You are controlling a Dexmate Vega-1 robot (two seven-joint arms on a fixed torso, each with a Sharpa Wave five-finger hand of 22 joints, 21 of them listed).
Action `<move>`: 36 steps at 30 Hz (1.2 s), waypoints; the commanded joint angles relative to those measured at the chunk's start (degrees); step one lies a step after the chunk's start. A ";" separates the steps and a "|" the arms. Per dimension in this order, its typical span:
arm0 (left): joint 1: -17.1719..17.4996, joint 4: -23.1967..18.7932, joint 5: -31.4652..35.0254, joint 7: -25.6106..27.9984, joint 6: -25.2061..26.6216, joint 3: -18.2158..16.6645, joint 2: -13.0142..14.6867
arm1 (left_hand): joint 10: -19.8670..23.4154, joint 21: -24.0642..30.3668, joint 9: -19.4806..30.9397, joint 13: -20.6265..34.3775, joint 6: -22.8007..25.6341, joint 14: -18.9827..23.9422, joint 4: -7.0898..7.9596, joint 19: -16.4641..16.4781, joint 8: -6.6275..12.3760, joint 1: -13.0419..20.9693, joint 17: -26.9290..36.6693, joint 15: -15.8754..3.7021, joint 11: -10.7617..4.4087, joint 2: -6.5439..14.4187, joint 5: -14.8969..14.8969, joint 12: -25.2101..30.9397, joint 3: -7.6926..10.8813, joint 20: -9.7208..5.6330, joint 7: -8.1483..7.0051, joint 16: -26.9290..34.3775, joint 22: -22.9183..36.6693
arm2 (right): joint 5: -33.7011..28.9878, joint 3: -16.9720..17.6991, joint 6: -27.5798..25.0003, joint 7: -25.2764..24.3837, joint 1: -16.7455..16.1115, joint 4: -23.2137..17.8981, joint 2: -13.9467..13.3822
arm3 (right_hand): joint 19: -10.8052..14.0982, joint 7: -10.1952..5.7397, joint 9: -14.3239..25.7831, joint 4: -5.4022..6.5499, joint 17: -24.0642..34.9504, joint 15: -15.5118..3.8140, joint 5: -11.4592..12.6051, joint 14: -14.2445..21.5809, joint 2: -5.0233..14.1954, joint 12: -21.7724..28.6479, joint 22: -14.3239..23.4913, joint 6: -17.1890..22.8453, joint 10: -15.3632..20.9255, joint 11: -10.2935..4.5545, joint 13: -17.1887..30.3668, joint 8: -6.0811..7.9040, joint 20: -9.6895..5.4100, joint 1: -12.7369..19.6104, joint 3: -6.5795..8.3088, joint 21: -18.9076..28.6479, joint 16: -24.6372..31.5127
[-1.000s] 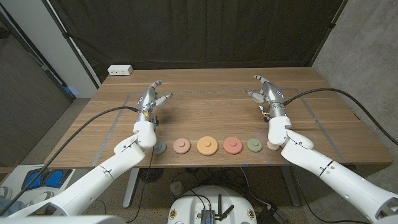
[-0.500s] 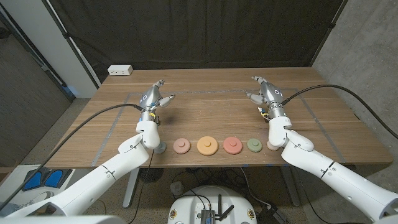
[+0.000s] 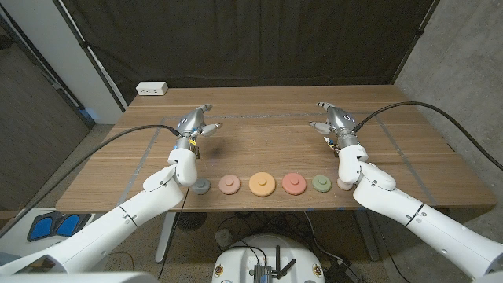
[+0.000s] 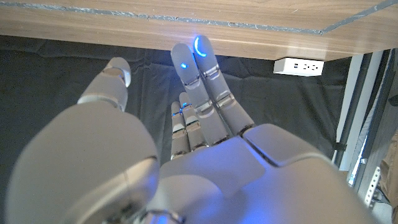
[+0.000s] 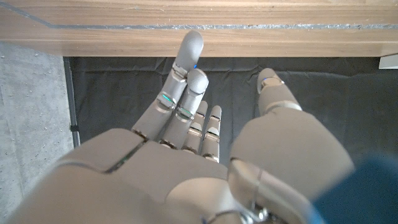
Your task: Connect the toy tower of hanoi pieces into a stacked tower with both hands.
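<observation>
Discs sit in one row along the near table edge, long axis running 9 to 3 o'clock. Left to right: grey-blue disc point(image 3: 202, 186), salmon disc point(image 3: 229, 184), orange disc point(image 3: 262, 184) (largest), red-pink disc point(image 3: 293, 183), green disc point(image 3: 321, 183), pale pink disc point(image 3: 343, 184) half hidden by the right forearm.

Left hand point(image 3: 192, 123) is raised over mid-table with nothing in it, fingers extended and apart; left wrist view confirms straight fingers point(image 4: 205, 81) and no contact. Grey-blue disc lies at about 6 o'clock from it, back toward the robot, just beside that forearm.

Right hand point(image 3: 334, 120) mirrors it: empty, fingers extended, thumb point(image 5: 273, 90) apart. Green and pale pink discs lie at about 6 o'clock from it.

My read: no piece grabbed, stacking not started. Both hands are past the row, so each must pull back toward 6 o'clock. Orange disc sits about midway, reachable by either.

White power strip point(image 3: 152, 88) at 11 o'clock on the wooden table's far left corner, irrelevant.
</observation>
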 commanded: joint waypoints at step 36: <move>-5.47 -10.16 -0.87 -22.80 14.20 3.98 10.23 | 1.16 1.96 0.31 1.28 1.48 0.35 -0.06 -0.26 0.22 1.72 -1.04 -3.06 -0.15 0.64 0.36 0.05 -1.90 -4.59 -0.02 2.32 -0.74 | -0.63 -10.15 -19.20 19.08 10.11 -7.55 -5.50 | -2.04 1.37 0.38 0.49 -4.40 -5.49 1.70 -2.35 1.76 0.36 -2.50 -1.83 -0.49 0.96 3.48 -0.59 -3.45 0.43 -3.45 2.49 -0.09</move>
